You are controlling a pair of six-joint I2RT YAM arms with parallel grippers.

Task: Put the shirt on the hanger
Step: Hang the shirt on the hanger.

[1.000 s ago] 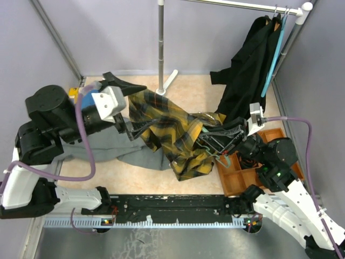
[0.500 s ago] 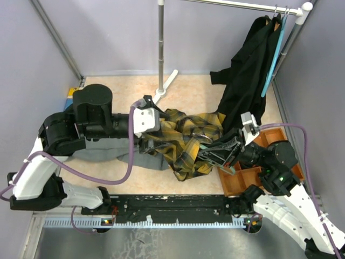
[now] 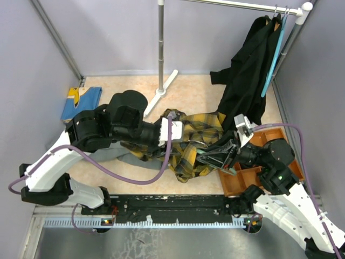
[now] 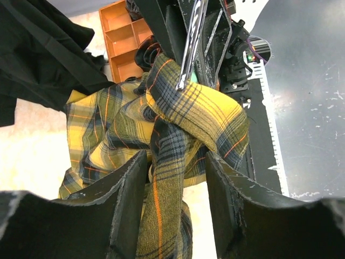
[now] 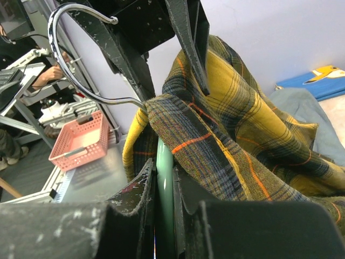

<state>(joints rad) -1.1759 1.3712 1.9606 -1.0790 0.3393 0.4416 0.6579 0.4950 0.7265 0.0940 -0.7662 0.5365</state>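
The yellow and dark plaid shirt lies bunched between the two arms. My right gripper is shut on the pale green hanger. The hanger's metal hook curves up to the left, and the shirt drapes over the hanger's top. Most of the hanger is hidden under cloth. My left gripper reaches into the shirt from the left. In the left wrist view its jaws stand apart, and a twisted strip of shirt runs loosely between them. The hook shows beyond.
An orange compartment tray sits under the right arm. A black garment hangs on the rail with a plain teal hanger. The rack pole stands at the back. A grey cloth and a blue item lie at the left.
My left arm swung right and down toward the right gripper. The shirt, held up and spread out before, is now bunched round the hanger. The right gripper shifted slightly down.
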